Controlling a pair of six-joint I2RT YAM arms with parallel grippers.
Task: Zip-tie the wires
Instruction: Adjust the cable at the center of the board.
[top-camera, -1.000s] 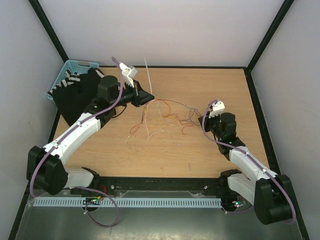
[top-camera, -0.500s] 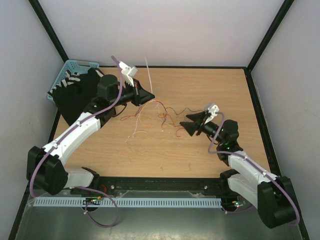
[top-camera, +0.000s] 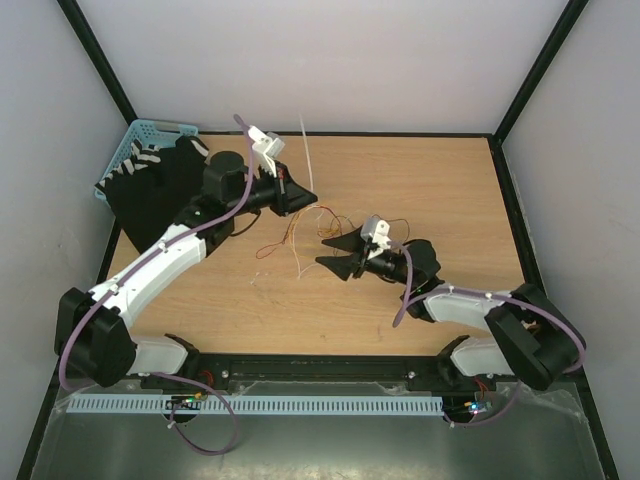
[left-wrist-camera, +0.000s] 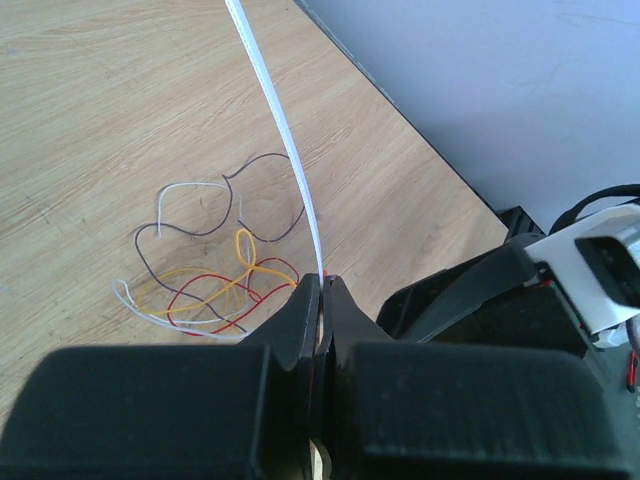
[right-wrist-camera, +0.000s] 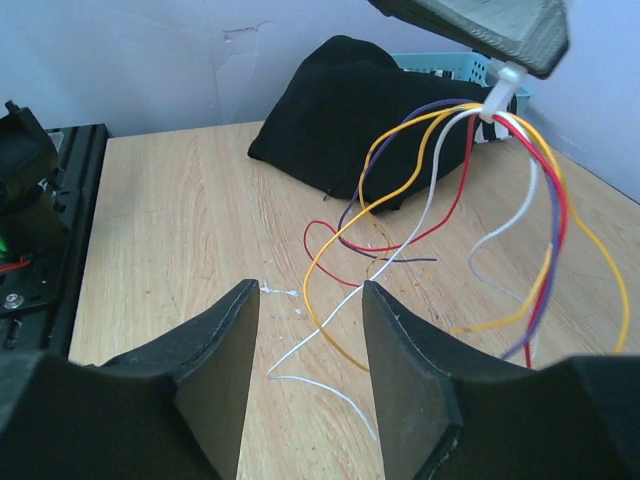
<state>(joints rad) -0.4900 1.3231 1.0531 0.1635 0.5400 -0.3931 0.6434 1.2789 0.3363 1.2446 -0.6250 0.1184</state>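
My left gripper (top-camera: 306, 196) is shut on the zip tie (top-camera: 304, 150), a white strip that stands up from its fingers; it also shows in the left wrist view (left-wrist-camera: 285, 130). The wires (top-camera: 296, 236), red, orange, purple and whitish, hang in loops from just under that gripper down to the table. In the right wrist view the wires (right-wrist-camera: 450, 170) gather at a white zip-tie head (right-wrist-camera: 505, 92) below the left gripper's fingers. My right gripper (top-camera: 326, 252) is open and empty, well above the table just right of the loops. Loose strand ends lie between its fingers (right-wrist-camera: 225, 340).
A black cloth (top-camera: 150, 195) lies at the back left, partly over a blue basket (top-camera: 130, 150). It shows behind the wires in the right wrist view (right-wrist-camera: 340, 110). White walls and black frame posts close in the wooden table (top-camera: 450, 180).
My right arm has swung left across the table and its gripper, open, now sits beside the wires. The wires have bunched closer under my left gripper, which has hardly moved.
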